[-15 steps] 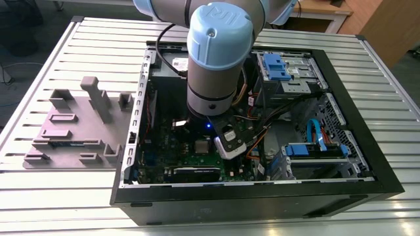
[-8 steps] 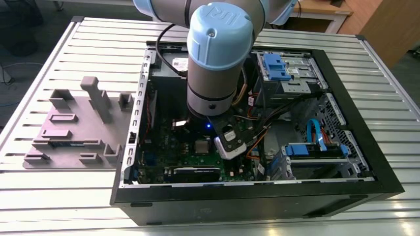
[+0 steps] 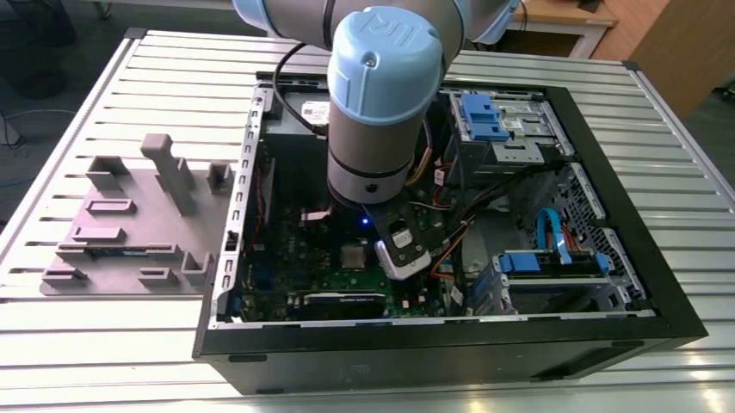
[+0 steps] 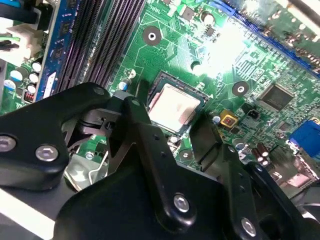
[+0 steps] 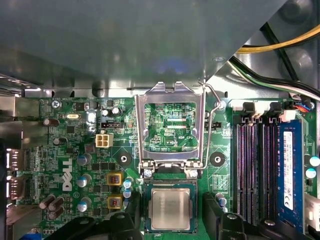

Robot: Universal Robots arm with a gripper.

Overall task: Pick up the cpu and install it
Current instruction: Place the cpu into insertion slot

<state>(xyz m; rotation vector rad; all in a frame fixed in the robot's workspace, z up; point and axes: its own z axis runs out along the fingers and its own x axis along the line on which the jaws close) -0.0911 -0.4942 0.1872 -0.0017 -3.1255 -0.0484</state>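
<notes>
The cpu (image 5: 171, 209) lies flat in its socket, silver top up, directly between my fingers (image 5: 131, 207). My gripper (image 5: 171, 202) is partly open: one finger stands on each side of the socket, both just clear of the chip's edges, holding nothing. In the second wrist view the same: black fingers flank the chip, with a gap on each side.

Just past my fingertips the socket's metal load plate (image 5: 167, 125) is flipped up and open, green board visible through its window. The thin wire lever (image 5: 212, 115) is up beside it. The socket sits on the green motherboard (image 5: 65, 150).

To one side of the gripper run the dark memory slots (image 5: 250, 165), and a blue memory module (image 5: 290, 170) with a white label sits in the farthest one. Yellow and black cables (image 5: 280, 45) cross beyond those slots.

In the exterior view my arm (image 3: 379, 103) reaches straight down into the open black computer case (image 3: 460, 344), which lies on a slatted metal table (image 3: 92, 344). Outside the case, well away from the gripper, there is a grey parts fixture (image 3: 126, 224).
</notes>
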